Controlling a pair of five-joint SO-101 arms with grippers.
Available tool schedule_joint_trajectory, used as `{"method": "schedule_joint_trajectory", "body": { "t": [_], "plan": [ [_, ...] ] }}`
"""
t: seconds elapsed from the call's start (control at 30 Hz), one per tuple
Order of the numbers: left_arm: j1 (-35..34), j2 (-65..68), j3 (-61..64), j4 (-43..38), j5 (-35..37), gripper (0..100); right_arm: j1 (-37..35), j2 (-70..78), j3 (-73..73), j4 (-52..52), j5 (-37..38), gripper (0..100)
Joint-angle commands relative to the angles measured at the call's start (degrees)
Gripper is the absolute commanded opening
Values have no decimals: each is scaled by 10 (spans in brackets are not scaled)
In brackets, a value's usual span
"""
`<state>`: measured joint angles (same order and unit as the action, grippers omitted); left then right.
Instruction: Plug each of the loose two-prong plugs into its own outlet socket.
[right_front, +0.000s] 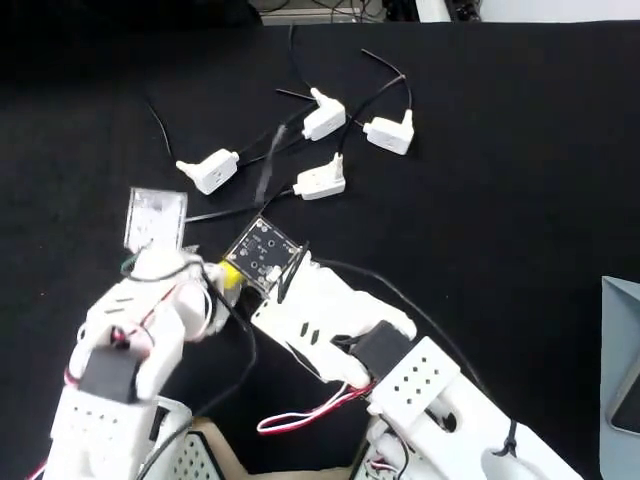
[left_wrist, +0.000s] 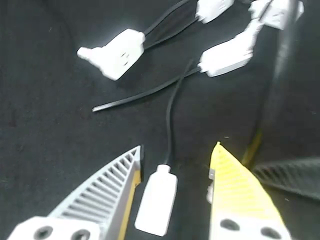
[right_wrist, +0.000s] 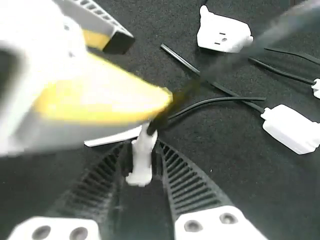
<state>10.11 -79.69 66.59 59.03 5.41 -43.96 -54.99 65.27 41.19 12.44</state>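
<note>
On the black table (right_front: 520, 200), in the high view, four white outlet sockets (right_front: 320, 180) with black cords lie in a loose cluster toward the far side. The left arm (right_front: 130, 340) and the right arm (right_front: 330, 320) come in from the near edge and meet just short of the nearest socket, their wrists close together. In the left wrist view, the jaws of the left gripper (left_wrist: 178, 146) stand wide, one finger white and one yellow. A white outlet socket lies between them, nearer the white finger, and its black cord (left_wrist: 170, 115) runs off toward the sockets. A black finger (left_wrist: 290, 175) of the other arm shows just beside the yellow one. In the right wrist view, the jaws of the right gripper (right_wrist: 143, 150) are narrow and press a slim white plug (right_wrist: 140, 162) from both sides, with a dark cord rising from its far end. The left arm's yellow finger (right_wrist: 100, 100) crosses just in front of it.
</note>
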Motion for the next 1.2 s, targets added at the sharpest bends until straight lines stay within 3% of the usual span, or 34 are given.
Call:
{"method": "schedule_joint_trajectory", "body": {
  "t": [0.0, 0.13, 0.4, 0.63, 0.87, 1.17],
  "plan": [
    [41, -96, 14, 26, 2, 232, -4, -1, -3, -11, 3, 12],
    [15, -139, 37, 26, 3, 289, -4, -1, -3, -10, 3, 12],
    [-65, -101, 38, 30, -13, 296, 2, -2, -22, 34, 3, 11],
    [-70, 28, 47, 32, -100, 296, 97, -2, -49, 50, 3, 11],
    [-76, 196, 44, 24, -176, 297, 106, -2, -49, 47, 4, 11],
    [-229, 266, 48, -91, -249, 296, 106, -2, -47, 47, 4, 11]
  ]
}}
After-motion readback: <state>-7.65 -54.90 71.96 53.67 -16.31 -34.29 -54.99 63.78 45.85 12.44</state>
